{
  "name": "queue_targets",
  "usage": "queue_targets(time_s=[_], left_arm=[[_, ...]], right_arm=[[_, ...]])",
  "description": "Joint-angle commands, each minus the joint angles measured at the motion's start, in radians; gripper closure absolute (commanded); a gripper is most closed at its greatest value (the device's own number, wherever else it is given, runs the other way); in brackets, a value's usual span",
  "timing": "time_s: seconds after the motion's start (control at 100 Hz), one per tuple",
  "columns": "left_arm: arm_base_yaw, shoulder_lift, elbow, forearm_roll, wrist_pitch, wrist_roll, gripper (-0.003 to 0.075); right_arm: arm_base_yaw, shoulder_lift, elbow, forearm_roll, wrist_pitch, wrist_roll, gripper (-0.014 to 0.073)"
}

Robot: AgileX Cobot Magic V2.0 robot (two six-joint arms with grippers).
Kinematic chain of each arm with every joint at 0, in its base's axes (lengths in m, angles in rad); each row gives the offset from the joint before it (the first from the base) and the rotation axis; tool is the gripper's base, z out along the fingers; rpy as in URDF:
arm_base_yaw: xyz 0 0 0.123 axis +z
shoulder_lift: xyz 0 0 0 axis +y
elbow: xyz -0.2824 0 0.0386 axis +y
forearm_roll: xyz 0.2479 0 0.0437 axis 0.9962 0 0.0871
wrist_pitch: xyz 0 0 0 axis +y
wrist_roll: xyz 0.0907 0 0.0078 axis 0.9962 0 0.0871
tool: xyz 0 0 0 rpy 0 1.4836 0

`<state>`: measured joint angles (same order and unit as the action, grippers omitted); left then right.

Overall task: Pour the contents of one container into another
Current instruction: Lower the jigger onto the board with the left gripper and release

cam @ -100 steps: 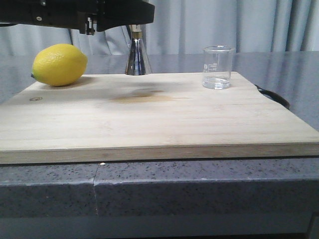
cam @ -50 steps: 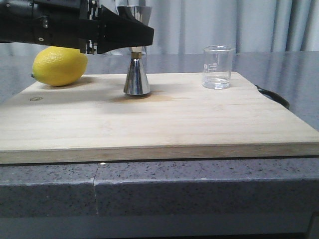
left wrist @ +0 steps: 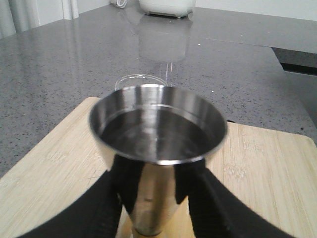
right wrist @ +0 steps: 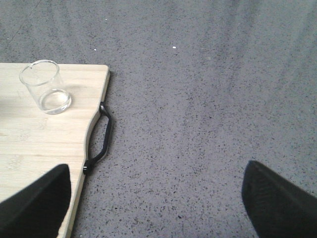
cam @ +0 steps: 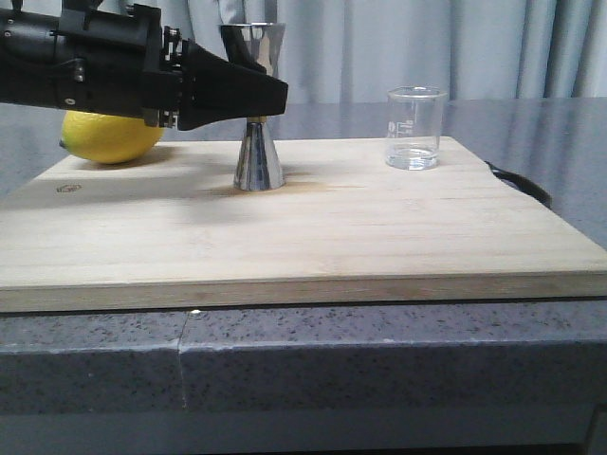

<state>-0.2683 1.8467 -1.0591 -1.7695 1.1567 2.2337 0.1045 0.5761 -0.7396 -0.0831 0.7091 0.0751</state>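
The left gripper (cam: 258, 93) is closed around the narrow waist of the steel jigger (cam: 258, 104), which stands upright on the wooden cutting board (cam: 313, 227), toward its far left part. In the left wrist view its two black fingers (left wrist: 126, 191) press the jigger (left wrist: 157, 144) from both sides. A lemon (cam: 109, 137) lies behind the arm, at the far left. The glass beaker (cam: 414, 127) stands upright at the far right corner, well apart from the jigger. The right gripper (right wrist: 158, 208) is wide open over the grey countertop (right wrist: 208, 99), right of the board's black handle (right wrist: 101, 136).
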Motion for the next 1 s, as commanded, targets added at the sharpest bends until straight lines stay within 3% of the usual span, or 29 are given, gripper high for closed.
queue_targets(time_s=[0.0, 0.23, 0.49, 0.7, 0.89, 0.99], left_arm=[[-0.007, -0.047, -0.018, -0.062, 0.100, 0.003, 0.0421], [-0.007, -0.052, -0.018, -0.034, 0.048, -0.007, 0.0175], [-0.007, -0.194, -0.022, 0.278, -0.206, -0.270, 0.0158], [-0.007, -0.414, -0.022, 0.673, -0.327, -0.685, 0.0160], [-0.007, -0.635, -0.063, 1.167, -0.309, -1.299, 0.0162], [-0.007, -0.746, -0.078, 1.364, -0.281, -1.549, 0.0162]], right_arm=[[-0.006, -0.001, -0.027, -0.014, -0.078, -0.001, -0.0034], [-0.006, -0.001, -0.027, -0.014, -0.078, -0.001, -0.0034], [-0.006, -0.001, -0.027, -0.014, -0.078, -0.001, -0.0034], [-0.006, -0.001, -0.027, -0.014, -0.076, -0.001, -0.0034], [-0.006, -0.001, -0.027, -0.014, -0.069, -0.001, -0.0034], [-0.006, -0.001, -0.027, -0.014, -0.069, -0.001, -0.0034]])
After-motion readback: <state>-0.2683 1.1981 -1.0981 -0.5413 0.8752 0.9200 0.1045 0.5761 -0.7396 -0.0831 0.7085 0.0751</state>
